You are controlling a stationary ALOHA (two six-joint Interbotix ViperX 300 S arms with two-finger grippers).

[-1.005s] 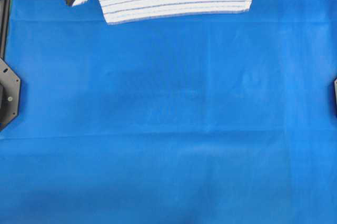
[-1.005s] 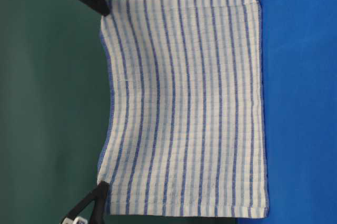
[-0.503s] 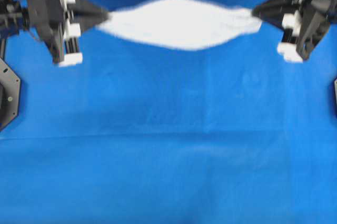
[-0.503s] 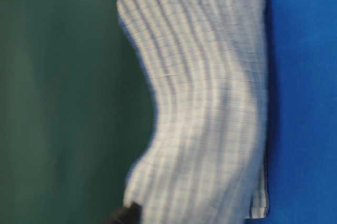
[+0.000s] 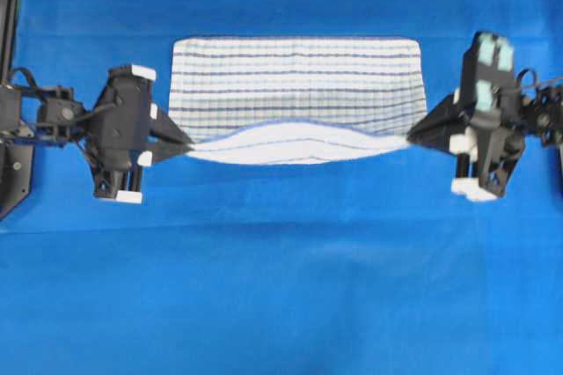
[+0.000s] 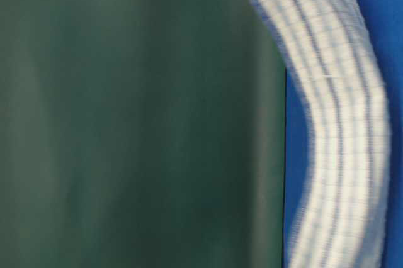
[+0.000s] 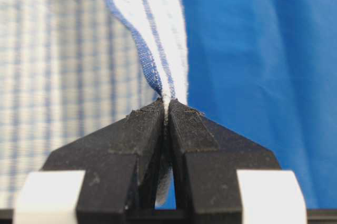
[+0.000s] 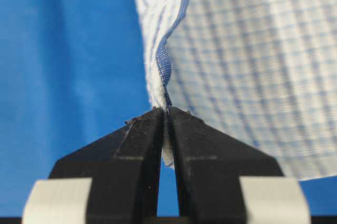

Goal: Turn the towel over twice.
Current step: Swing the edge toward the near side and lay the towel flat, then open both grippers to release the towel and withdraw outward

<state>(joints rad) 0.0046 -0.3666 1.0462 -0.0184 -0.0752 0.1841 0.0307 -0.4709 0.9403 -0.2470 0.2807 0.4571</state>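
Towel (image 5: pixel 295 76), white with thin dark-blue and light-blue stripes, lies partly on the blue bench (image 5: pixel 281 287) toward its far side, while its near edge is lifted and strung between 2 grippers. Left gripper (image 5: pixel 186 141) has its fingers (image 7: pixel 150 129) pressed together on 1 near corner; right gripper (image 5: pixel 413 137) pinches the other corner the same way, its fingers (image 8: pixel 184 129) closed on the hem. Between them the raised edge sags in a shallow curve, which suggests a light, soft, floppy cloth with no stiffness. It looks woven and not slippery, so corner grips on the hemmed edge should hold best. Its long axis runs left to right across the overhead view, stripes parallel to it, and the lifted edge faces the near side.
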